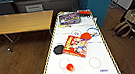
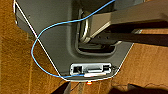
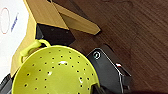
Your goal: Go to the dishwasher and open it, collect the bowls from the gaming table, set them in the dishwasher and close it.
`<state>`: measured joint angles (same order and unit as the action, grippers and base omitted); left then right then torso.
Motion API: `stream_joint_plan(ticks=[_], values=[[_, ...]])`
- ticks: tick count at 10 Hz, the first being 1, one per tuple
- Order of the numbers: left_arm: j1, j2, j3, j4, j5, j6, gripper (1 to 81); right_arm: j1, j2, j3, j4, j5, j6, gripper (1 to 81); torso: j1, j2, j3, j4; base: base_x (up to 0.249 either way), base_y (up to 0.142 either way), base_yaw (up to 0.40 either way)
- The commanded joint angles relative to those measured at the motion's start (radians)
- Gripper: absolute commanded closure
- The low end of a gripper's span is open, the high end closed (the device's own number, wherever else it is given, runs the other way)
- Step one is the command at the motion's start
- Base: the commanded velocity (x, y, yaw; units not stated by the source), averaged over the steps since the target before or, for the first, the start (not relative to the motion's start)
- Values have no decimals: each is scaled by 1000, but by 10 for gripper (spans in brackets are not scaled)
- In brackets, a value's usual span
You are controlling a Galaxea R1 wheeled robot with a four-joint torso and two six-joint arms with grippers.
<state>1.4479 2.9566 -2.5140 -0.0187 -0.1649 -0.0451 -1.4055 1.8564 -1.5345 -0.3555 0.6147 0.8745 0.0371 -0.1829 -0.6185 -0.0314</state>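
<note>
Facing the yellow-sided gaming table (image 1: 99, 52) end-on, I see a red game box (image 1: 75, 46) mid-top, a black round bowl (image 1: 58, 49) touching the box beside the left edge, and an orange bowl (image 1: 85, 36) at the box's far corner. A lime-green perforated colander (image 3: 53, 71) sits at my right wrist beside the table's corner; whether either gripper is apart or together, I cannot tell.

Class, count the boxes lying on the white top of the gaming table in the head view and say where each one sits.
2. A red box lies tilted near the middle of the gaming table, and a blue box lies at the far end. Others may be hidden.
</note>
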Motion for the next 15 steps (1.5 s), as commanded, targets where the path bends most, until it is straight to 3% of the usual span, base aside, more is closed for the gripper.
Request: stream_joint_plan(ticks=[1,4,8,12,13,15], values=[[-39,-371,617,19,27,13,10,-75,109,-177,-45,25,-28,811,0,0,0,0,0,0,0],[-100,-613,907,20,-47,16,10,-112,244,-307,-79,30,-29,811,0,0,0,0,0,0,0],[-175,-841,1127,20,-68,11,10,-132,321,-384,-95,45,-28,811,0,0,0,0,0,0,0],[-322,-1025,1323,6,-74,-4,10,-140,374,-449,-109,62,-28,811,0,0,0,0,0,0,0],[-356,-1060,1374,6,-74,-38,10,-140,402,-478,-123,60,-28,811,0,0,0,0,0,0,0],[-445,-1117,1468,6,-73,-167,10,-134,454,-528,-180,56,-19,811,0,0,0,0,0,0,0]])
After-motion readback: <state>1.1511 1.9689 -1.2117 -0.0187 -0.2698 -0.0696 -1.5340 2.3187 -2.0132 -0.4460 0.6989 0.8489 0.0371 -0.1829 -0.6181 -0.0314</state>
